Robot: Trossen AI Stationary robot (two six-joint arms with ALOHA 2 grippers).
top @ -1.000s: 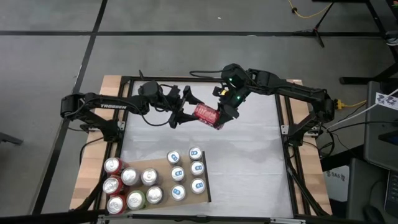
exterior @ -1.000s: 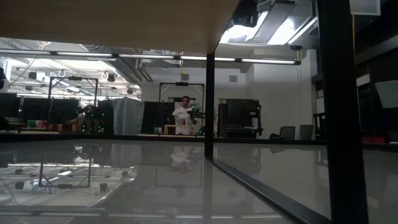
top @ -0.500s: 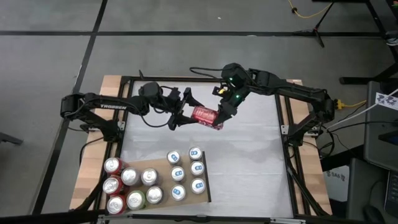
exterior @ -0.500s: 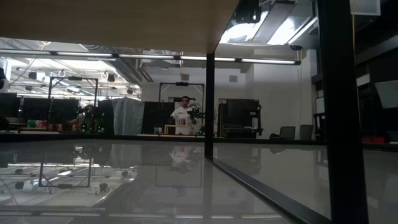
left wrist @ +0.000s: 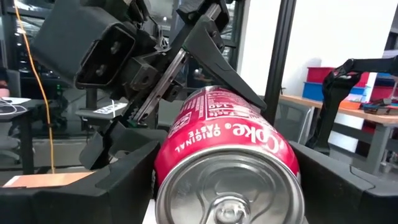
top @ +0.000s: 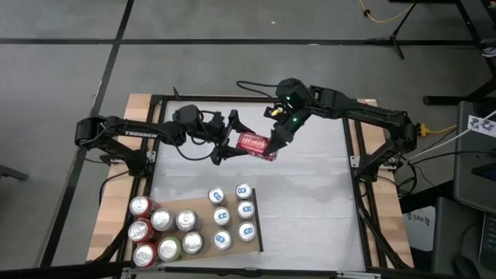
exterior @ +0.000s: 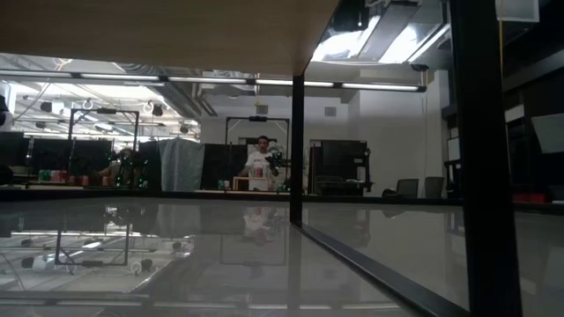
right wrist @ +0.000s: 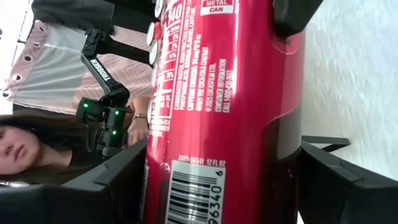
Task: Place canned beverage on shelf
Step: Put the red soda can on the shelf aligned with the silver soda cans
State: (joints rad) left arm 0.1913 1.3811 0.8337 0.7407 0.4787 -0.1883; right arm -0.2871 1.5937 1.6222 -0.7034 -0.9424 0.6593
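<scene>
A red Coke can (top: 254,144) hangs on its side above the table's far middle, held between both grippers. My left gripper (top: 232,144) is shut on its left end, and my right gripper (top: 272,146) is shut on its right end. The shelf (top: 198,204), a light-brown panel, lies flat on the table at the near left. Several cans stand upright on it, red and green ones (top: 161,220) to the left and blue-topped ones (top: 233,211) to the right. My left gripper pinches the can's end with the silver lid (left wrist: 229,194) between its two fingers (left wrist: 124,171). They come about level from the table's left and lie along the can. The can is clear of the table, lying about level. My right gripper pinches the can's barcode end (right wrist: 199,186) between its two fingers (right wrist: 115,180), one on each side of the wall. They slant down from the far right and lie along the can. The can stretches away from them toward the left gripper.
Black frame bars (top: 358,167) and wooden strips run along the table's sides. Bare white tabletop (top: 310,209) lies right of the shelf. A person (right wrist: 25,146) shows beyond the table in the right wrist view.
My right gripper has rolled a little about its own axis, still shut on the can. The can has stayed lifted between both grippers at about the same place.
</scene>
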